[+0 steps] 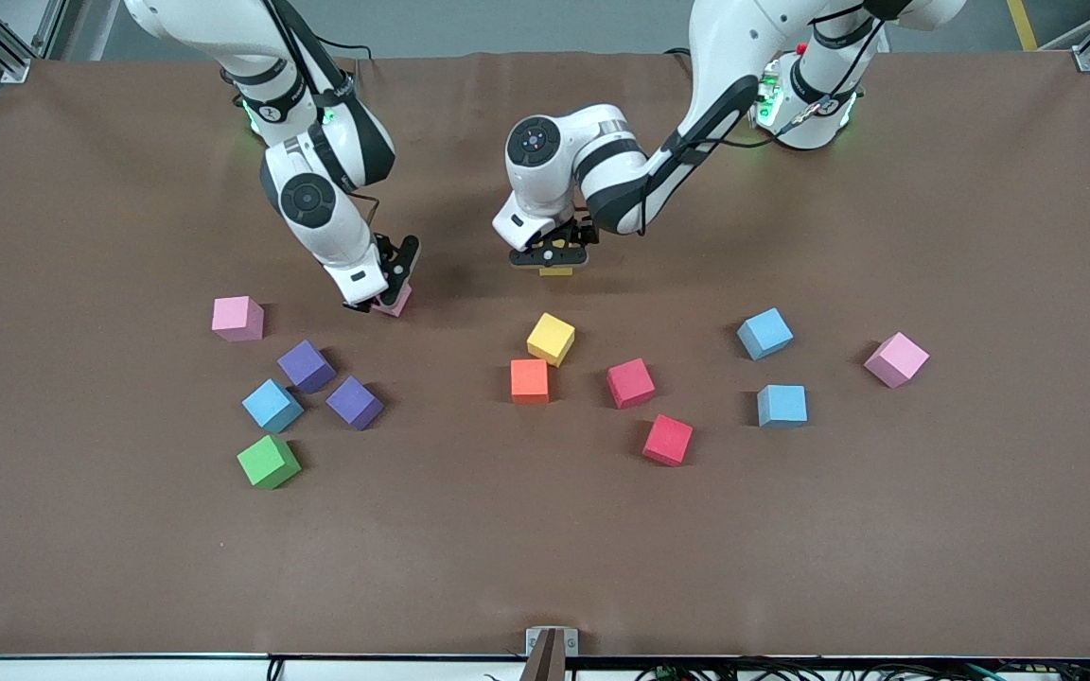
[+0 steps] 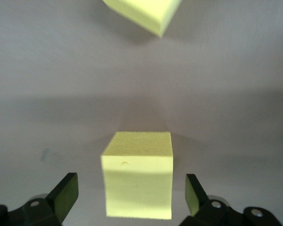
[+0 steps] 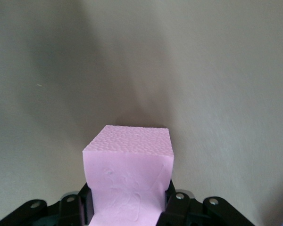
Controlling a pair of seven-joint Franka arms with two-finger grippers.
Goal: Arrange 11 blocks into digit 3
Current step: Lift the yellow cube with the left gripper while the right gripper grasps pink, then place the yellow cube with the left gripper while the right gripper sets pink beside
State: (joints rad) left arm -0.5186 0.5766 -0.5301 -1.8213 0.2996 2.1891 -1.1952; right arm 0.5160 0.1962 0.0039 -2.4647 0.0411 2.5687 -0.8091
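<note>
My left gripper [image 1: 554, 257] stands open low over the table, its fingers [image 2: 63, 195] on either side of a yellow block [image 2: 137, 176] that rests on the mat without touching them. A second yellow block [image 1: 551, 339] lies nearer the front camera. My right gripper [image 1: 384, 301] is shut on a pink block [image 3: 127, 174] down at the mat, toward the right arm's end. No digit 3 is in view; the other blocks lie scattered.
Loose blocks lie nearer the camera: pink [image 1: 237, 318], two purple [image 1: 306, 366], light blue [image 1: 272, 405] and green [image 1: 268, 461] at the right arm's end; orange [image 1: 529, 380] and two red [image 1: 630, 382] mid-table; two light blue [image 1: 764, 333] and pink [image 1: 896, 359] at the left arm's end.
</note>
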